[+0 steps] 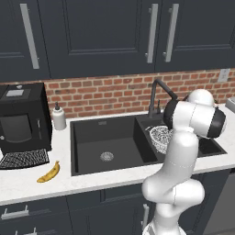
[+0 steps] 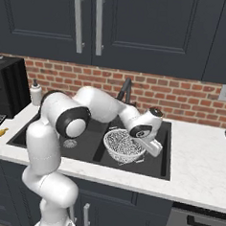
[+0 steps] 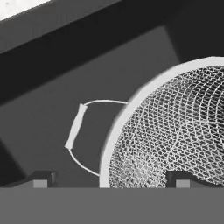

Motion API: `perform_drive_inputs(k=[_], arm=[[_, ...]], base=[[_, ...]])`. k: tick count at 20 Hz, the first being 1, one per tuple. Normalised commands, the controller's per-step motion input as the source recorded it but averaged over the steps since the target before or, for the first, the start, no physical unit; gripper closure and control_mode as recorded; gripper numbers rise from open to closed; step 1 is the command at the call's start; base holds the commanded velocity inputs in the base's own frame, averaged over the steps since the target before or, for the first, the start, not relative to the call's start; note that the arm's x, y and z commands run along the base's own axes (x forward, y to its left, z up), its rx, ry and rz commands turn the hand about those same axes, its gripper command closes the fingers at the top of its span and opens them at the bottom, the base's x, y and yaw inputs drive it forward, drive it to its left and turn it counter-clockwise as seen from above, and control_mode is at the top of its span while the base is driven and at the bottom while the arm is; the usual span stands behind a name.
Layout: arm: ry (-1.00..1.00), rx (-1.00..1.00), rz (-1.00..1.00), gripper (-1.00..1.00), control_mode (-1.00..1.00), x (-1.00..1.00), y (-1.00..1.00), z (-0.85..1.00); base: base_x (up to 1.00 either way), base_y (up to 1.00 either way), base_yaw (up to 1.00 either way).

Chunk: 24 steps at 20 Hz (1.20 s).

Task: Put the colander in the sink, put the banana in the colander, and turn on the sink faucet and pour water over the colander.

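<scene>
The silvery wire-mesh colander [image 1: 160, 137] sits in the narrower right basin of the black sink [image 1: 105, 133], also seen as the colander [image 2: 123, 145] in the sink [image 2: 161, 140]. My gripper [image 3: 113, 181] is open and low at the colander's [image 3: 175, 131] near rim. One fingertip is outside by the thin wire handle [image 3: 75, 127], the other inside over the mesh, and nothing is gripped. The hand [image 2: 150, 151] hangs at the bowl's right side. The yellow banana [image 1: 49, 173] lies on the counter left of the sink. The dark gooseneck faucet [image 1: 156, 92] stands behind the basins.
A black coffee machine [image 1: 20, 117] and a flat dark mesh tray [image 1: 23, 159] stand on the left counter beside the banana. A white soap dispenser [image 1: 58, 117] is at the sink's back left corner. White counter [image 2: 203, 155] stretches to the right.
</scene>
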Motion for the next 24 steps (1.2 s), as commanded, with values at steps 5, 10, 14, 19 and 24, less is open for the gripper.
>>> perform_drive_inputs(k=[5,10,14,19,24], arm=[[-0.05,0.0,0.0,-1.0,-1.0,-0.43,0.0,0.5],[-0.08,0.0,0.0,-1.0,-1.0,-0.59,0.02,0.36],[-0.1,0.0,0.0,-1.0,-1.0,-0.63,0.23,0.36],[-0.01,0.01,-0.05,-1.0,-1.0,-0.62,0.17,0.43],[0.0,0.01,-0.08,-1.0,-1.0,-0.5,0.24,0.47]], base=[[0.0,0.0,0.0],[0.0,0.0,0.0],[0.0,0.0,0.0],[0.0,0.0,0.0],[0.0,0.0,0.0]])
